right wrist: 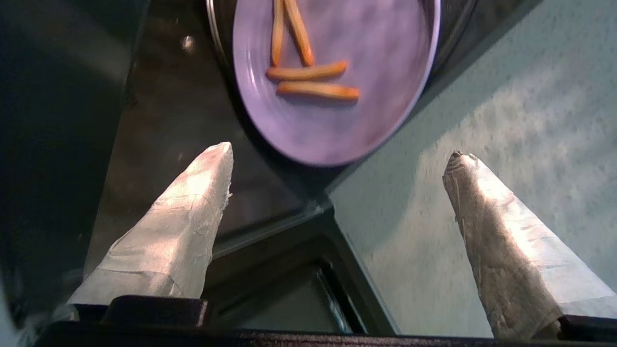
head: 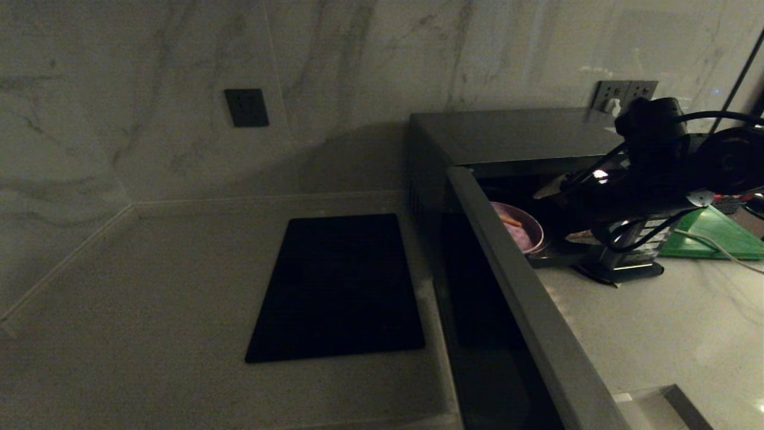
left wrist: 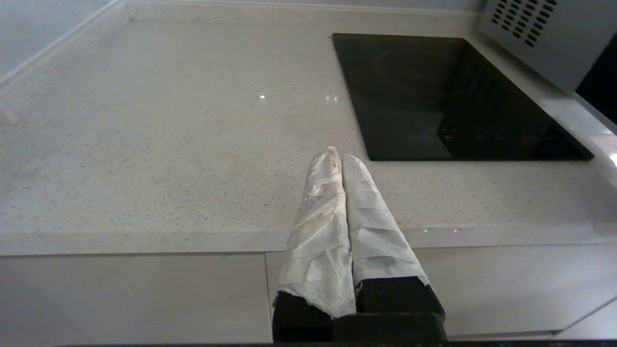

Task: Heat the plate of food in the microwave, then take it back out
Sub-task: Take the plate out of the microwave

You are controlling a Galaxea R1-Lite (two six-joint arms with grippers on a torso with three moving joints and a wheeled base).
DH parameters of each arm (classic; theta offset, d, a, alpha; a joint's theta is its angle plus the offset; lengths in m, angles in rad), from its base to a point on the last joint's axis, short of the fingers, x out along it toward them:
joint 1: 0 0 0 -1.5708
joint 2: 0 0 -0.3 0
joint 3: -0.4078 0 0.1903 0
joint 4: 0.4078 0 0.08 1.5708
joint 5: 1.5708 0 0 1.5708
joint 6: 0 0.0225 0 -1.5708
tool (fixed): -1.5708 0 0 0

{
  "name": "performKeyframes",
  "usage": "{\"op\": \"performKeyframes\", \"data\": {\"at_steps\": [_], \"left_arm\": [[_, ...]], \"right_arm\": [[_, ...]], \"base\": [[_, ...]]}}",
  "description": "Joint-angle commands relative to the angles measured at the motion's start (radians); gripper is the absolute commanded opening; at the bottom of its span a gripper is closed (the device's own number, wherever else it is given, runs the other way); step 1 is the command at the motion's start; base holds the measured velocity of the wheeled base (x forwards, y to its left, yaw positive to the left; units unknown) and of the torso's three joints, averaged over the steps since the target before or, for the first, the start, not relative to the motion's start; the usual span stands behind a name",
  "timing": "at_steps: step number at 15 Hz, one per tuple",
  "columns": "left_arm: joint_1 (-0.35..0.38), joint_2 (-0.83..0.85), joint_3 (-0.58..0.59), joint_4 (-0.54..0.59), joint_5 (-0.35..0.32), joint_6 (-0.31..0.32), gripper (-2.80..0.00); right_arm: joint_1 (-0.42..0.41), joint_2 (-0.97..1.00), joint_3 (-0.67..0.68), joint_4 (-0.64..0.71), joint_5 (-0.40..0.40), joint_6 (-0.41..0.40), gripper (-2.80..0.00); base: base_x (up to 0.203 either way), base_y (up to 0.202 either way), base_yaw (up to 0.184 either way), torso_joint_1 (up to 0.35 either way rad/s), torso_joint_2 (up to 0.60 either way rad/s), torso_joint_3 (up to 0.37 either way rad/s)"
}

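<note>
Gaping wide, right claw (right wrist: pixel 337 156) faces plate of food (right wrist: pixel 337 115) inside microwave (head: pixel 507 137); left claw (left wrist: pixel 341 156) closed.

Head view v. dim, murky; wrist views brighter; plate of food (right wrist: pixel 337 82) motion-blurred.

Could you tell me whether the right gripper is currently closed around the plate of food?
No, the right gripper is open with its fingers spread wide, short of the plate of food, which sits untouched inside the microwave.
</note>
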Motion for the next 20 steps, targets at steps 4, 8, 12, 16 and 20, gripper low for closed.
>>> {"op": "performKeyframes", "data": {"at_steps": [4,8,12,16,20], "left_arm": [[0.000,0.002,0.000,0.000,0.000,-0.001,-2.80],[0.000,0.002,0.000,0.000,0.000,-0.001,-2.80],[0.000,0.002,0.000,0.000,0.000,-0.001,-2.80],[0.000,0.002,0.000,0.000,0.000,-0.001,-2.80],[0.000,0.002,0.000,0.000,0.000,-0.001,-2.80]], "right_arm": [[0.050,0.098,-0.052,0.024,-0.189,0.004,0.00],[0.098,0.118,-0.068,0.121,-0.296,0.047,0.00],[0.107,0.158,-0.132,0.125,-0.311,0.087,0.00],[0.114,0.206,-0.158,0.123,-0.312,0.124,0.00],[0.112,0.218,-0.156,0.126,-0.317,0.175,0.00]], "base": [[0.000,0.000,0.000,0.000,0.00,0.000],[0.000,0.000,0.000,0.000,0.00,0.000],[0.000,0.000,0.000,0.000,0.00,0.000],[0.000,0.000,0.000,0.000,0.00,0.000],[0.000,0.000,0.000,0.000,0.00,0.000]]}}
